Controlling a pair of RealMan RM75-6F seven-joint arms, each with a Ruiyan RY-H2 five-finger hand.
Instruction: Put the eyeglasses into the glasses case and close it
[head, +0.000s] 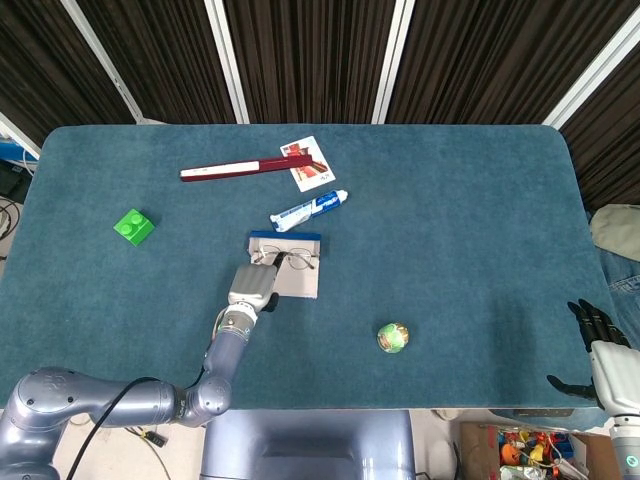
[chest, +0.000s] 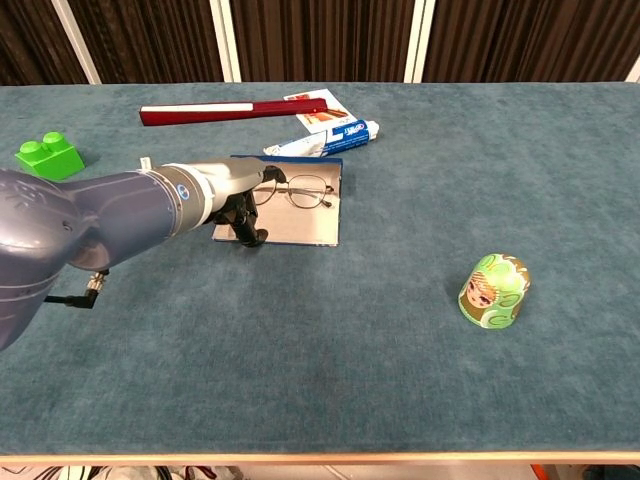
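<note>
Both robot hands differ: left robot hand (chest: 243, 197) reaches over eyeglasses (chest: 297, 191) on glasses case (chest: 300, 226); right robot hand (head: 600, 350) spread, idle.

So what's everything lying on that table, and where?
Table: one, blue-green cloth.
Case: one, open, grey inside, blue edge, left of centre.
Glasses: one, thin dark frame, lying on the case.
Tube: one, white-blue, just behind the case.
Card: one, white-red, far side.
Stick: one, red-white, touching the card.
Block: one, green, left.
Cup: one, green patterned, near right.
Left hand: at the glasses' left end.
Right hand: off the table, fingers apart.
</note>
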